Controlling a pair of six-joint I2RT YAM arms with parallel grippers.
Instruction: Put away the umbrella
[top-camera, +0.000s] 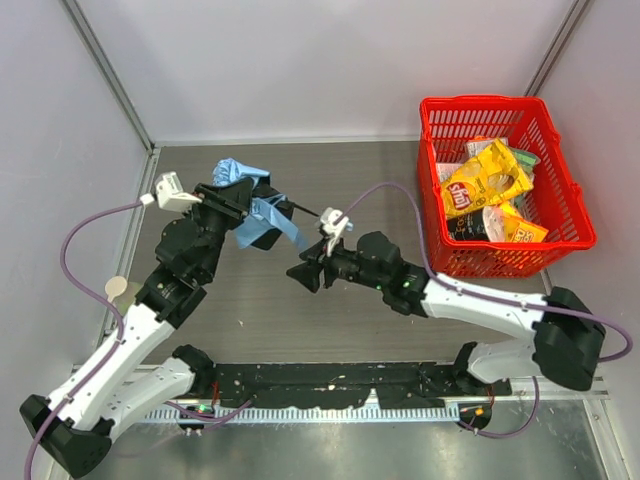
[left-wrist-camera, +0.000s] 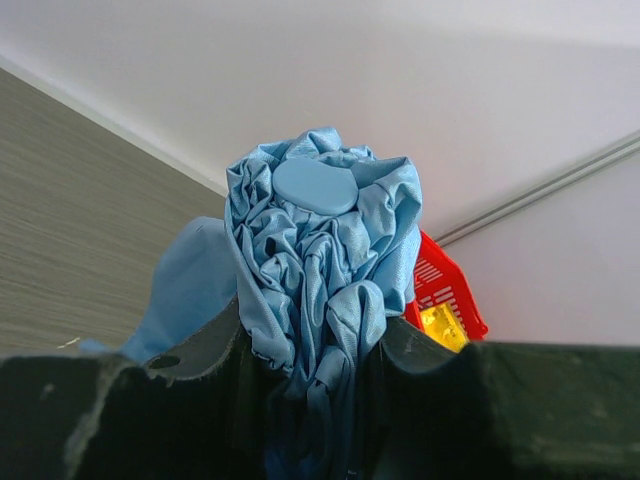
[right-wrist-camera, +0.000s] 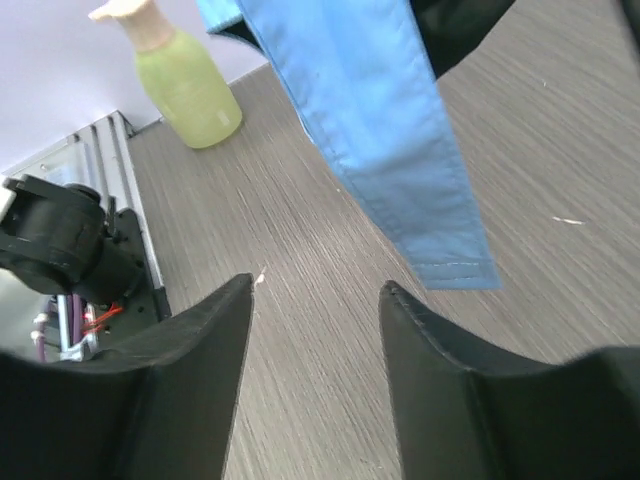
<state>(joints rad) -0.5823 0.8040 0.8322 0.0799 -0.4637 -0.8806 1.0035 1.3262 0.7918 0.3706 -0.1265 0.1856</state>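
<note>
The umbrella is a crumpled bundle of sky-blue fabric held above the table at the left, with its thin black shaft pointing right. My left gripper is shut on it. In the left wrist view the bunched fabric is pinched between the two black fingers, and a round blue cap tops the bundle. My right gripper hovers well above the table, below and right of the umbrella, open and empty. In the right wrist view a flat blue strap of the umbrella hangs just beyond the spread fingertips.
A red plastic basket with several snack bags stands at the back right. A pale green bottle with a cream cap stands near the table's left edge beside the left arm. Grey walls close the back and sides.
</note>
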